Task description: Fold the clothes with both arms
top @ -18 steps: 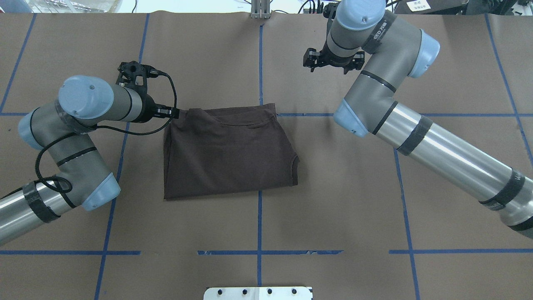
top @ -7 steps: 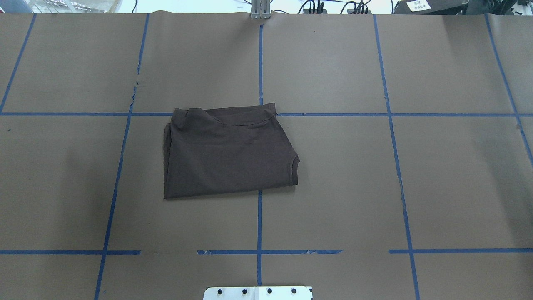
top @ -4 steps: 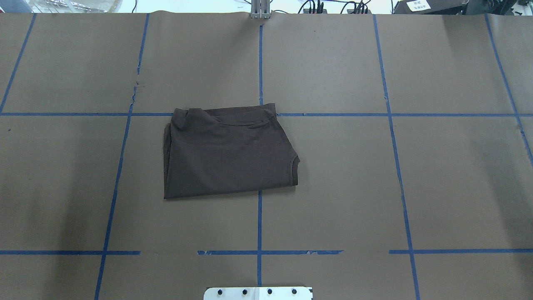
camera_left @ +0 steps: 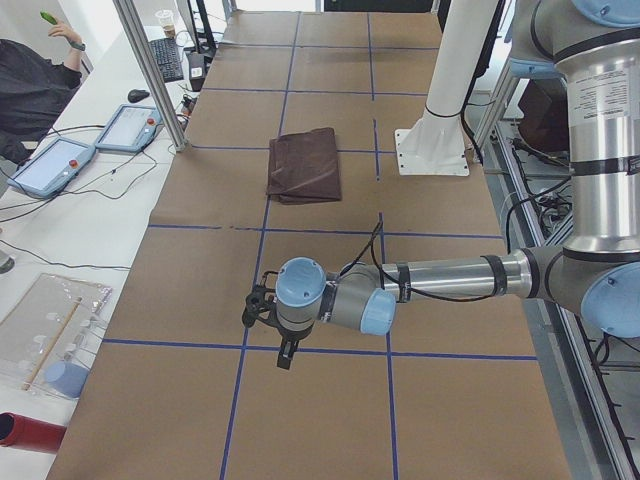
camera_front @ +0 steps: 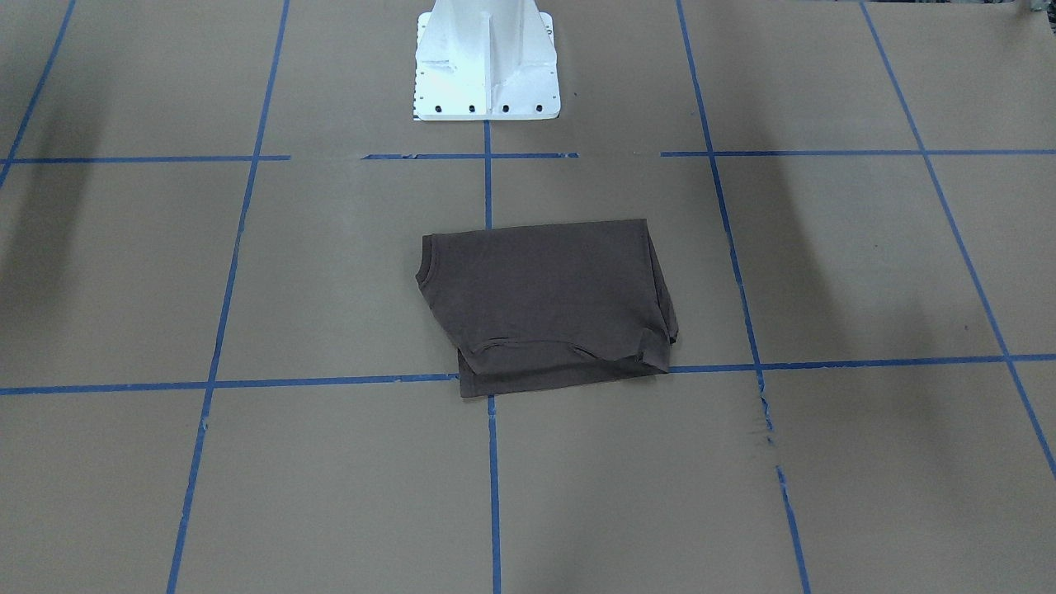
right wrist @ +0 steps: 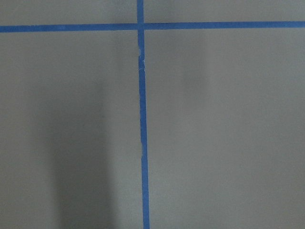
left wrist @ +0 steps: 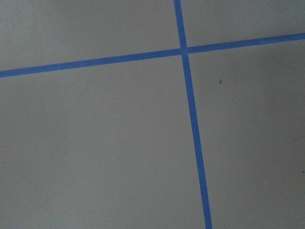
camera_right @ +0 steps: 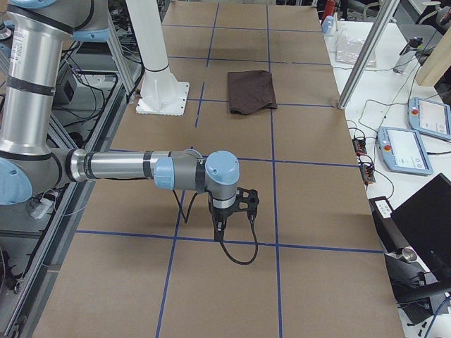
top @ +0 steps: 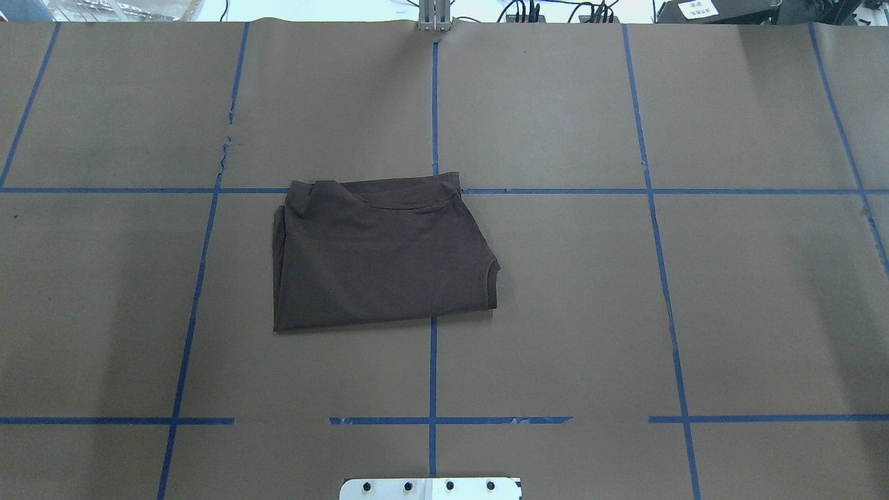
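The clothes, one dark brown T-shirt point(top: 378, 253), lie folded into a rough rectangle near the middle of the table, also seen in the front-facing view point(camera_front: 549, 301) and far off in both side views point(camera_left: 303, 163) point(camera_right: 251, 90). Nothing touches the shirt. My left gripper point(camera_left: 270, 330) hangs low over bare paper far from it, at the table's left end. At the opposite end my right gripper point(camera_right: 232, 211) hangs the same way. Only the side views show them, so I cannot tell whether either is open or shut. Both wrist views hold only brown paper and blue tape lines.
The white pedestal base point(camera_front: 485, 62) stands at the robot's edge of the table. A person point(camera_left: 35, 85) sits beyond the far edge beside teach pendants point(camera_left: 55, 160). An aluminium post point(camera_left: 150, 70) rises at that edge. The paper has a small tear point(top: 226, 149).
Both arms, which were over the table with the left gripper at the shirt's far left corner, have swung out of the overhead view. The shirt lies as before.
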Robot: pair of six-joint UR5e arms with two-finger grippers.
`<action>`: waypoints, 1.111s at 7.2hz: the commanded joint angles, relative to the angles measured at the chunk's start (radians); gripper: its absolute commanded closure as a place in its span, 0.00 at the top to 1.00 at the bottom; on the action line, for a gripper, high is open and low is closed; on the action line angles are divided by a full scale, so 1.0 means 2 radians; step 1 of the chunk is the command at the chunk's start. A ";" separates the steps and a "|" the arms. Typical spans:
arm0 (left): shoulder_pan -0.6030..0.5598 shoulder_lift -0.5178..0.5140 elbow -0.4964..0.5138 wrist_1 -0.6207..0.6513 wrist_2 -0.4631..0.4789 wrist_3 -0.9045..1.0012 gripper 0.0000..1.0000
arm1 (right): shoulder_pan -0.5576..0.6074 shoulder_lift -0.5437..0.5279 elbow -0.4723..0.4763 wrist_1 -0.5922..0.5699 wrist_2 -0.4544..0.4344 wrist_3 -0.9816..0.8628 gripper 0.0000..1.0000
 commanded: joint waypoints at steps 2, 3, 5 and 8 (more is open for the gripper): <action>-0.003 0.009 -0.049 0.030 0.001 0.001 1.00 | 0.000 0.000 0.000 0.001 0.003 0.001 1.00; -0.001 0.004 -0.054 0.028 0.002 0.001 1.00 | 0.000 -0.001 0.000 0.001 0.003 0.000 1.00; 0.000 0.006 -0.069 0.027 0.007 0.004 1.00 | 0.000 0.000 0.002 0.001 0.003 0.000 1.00; 0.001 0.006 -0.067 0.023 0.006 0.004 1.00 | 0.000 0.000 0.000 0.001 0.003 0.000 1.00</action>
